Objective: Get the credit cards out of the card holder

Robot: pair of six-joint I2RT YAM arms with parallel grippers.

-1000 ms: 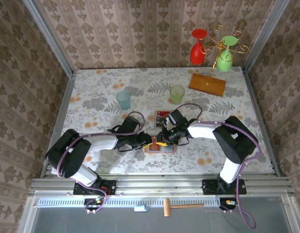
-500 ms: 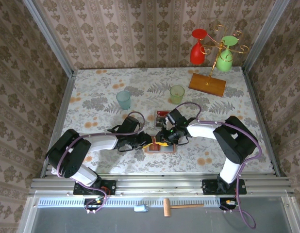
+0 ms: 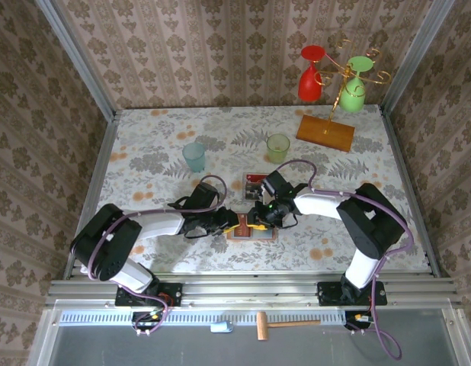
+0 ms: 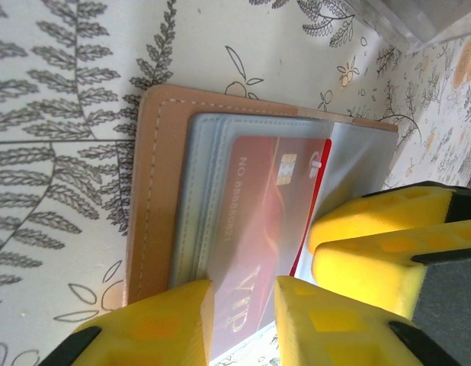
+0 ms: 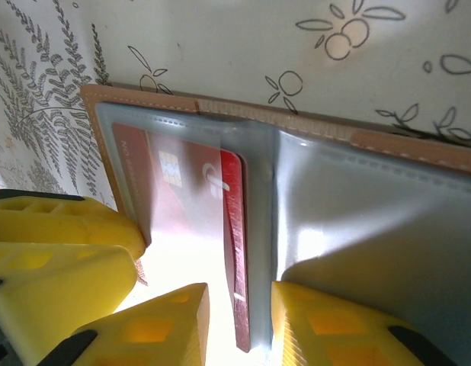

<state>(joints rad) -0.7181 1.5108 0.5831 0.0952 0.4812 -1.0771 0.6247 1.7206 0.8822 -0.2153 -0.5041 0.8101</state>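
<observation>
The left gripper [image 4: 243, 324], jaws slightly apart, straddles the near end of a dark red plastic credit card [image 4: 258, 229], lying just ahead in the salmon-pink folding card holder [image 4: 155, 191]. The right gripper [image 5: 239, 328], equally narrow, flanks the card's edge unclamped.

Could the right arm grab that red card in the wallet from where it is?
Probably yes: the red card sits inside its pocket in the open card holder, its edge lying between the right fingers, only clear plastic covering it.

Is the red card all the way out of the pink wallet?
No, the red card sits tucked inside a pocket of the open card holder.
</observation>
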